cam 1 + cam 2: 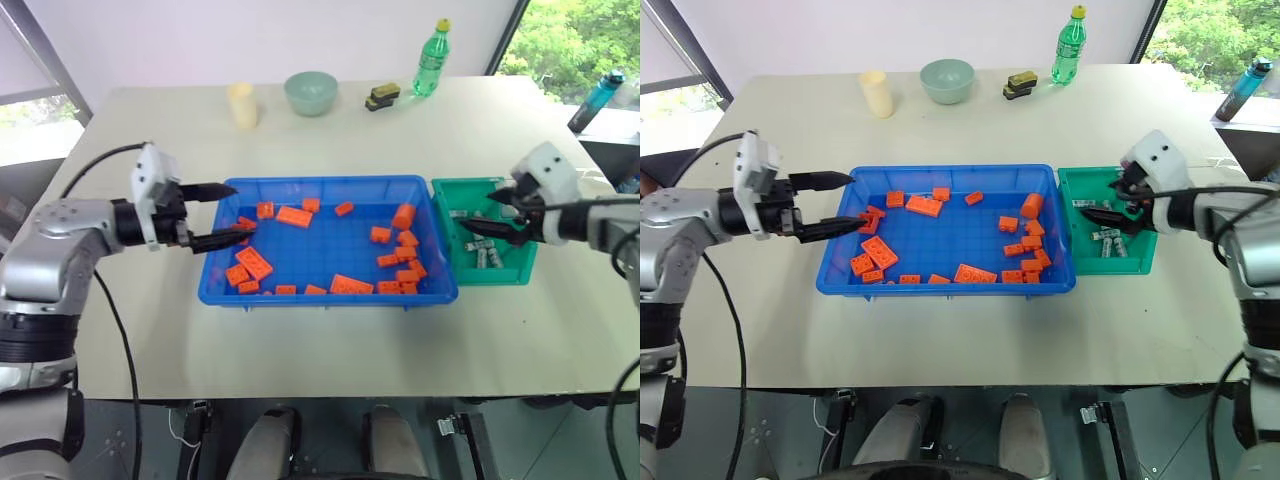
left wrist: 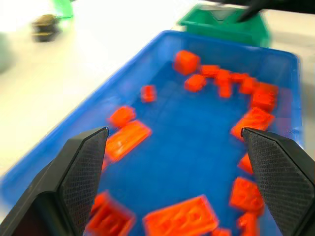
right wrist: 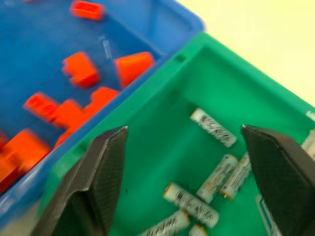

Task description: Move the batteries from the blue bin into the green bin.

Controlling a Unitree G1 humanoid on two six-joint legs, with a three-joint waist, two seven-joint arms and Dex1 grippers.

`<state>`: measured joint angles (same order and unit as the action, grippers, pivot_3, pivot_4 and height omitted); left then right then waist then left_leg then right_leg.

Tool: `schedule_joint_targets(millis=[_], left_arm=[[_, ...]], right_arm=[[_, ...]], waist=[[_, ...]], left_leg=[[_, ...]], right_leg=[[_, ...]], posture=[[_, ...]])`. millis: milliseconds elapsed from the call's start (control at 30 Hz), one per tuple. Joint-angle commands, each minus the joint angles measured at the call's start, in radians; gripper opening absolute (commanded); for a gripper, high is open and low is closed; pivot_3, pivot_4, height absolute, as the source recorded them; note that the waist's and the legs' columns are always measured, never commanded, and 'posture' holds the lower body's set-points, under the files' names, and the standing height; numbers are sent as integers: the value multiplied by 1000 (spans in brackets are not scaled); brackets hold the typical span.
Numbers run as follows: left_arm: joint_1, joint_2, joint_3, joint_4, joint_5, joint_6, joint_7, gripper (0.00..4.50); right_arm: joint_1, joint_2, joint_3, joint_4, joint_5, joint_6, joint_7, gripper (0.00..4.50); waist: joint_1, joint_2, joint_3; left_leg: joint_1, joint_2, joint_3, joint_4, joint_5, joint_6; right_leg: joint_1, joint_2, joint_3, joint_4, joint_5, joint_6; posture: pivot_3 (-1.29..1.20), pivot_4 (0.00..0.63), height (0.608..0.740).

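Both claws spread wide, empty; right claw above silver cylindrical batteries in green bin.

A pale table carries the blue bin, the green bin, a bowl, a cup and a green bottle along the top.

Setting: indoor test or lab room, daylit. Evidence: one broad pale surface against a plain white wall, windows at both corners with green trees outside, and cables running down below the near edge. Staged sorting props: blue bin of orange bricks, green bin, plus pale bowl, cup and green bottle.
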<state>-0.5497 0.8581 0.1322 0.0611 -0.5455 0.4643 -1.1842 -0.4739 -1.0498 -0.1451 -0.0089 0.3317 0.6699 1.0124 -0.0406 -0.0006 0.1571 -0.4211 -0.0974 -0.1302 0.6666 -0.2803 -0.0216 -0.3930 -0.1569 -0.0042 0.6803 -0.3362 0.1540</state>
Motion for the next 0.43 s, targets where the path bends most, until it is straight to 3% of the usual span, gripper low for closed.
schedule_joint_targets(millis=[33, 233, 433], left_arm=[[-20, 57, 73, 62, -3, -19, -29, 4500], [-9, 144, 96, 197, 13, -31, -114, 4500], [-22, 167, 100, 286, 45, -81, -144, 4500]], right_arm=[[69, -87, -167, 103, 28, -205, 155, 3834], [119, -199, -264, 373, 54, -356, 371, 3834], [99, -221, -238, 548, 19, -472, 421, 3834]], waist=[[0, 0, 0], [-9, 0, 0], [-21, 0, 0]], left_leg=[[0, 0, 0, 0, 0, 0], [2, 1, 1, -1, 0, 0], [2, 3, 2, -1, 0, 0]], right_leg=[[1, 0, 0, 0, 0, 0], [1, 1, 0, -1, 0, 0], [1, 2, 0, -1, 0, 0]], posture=[[0, 150, 727], [0, 150, 727], [0, 150, 727]])
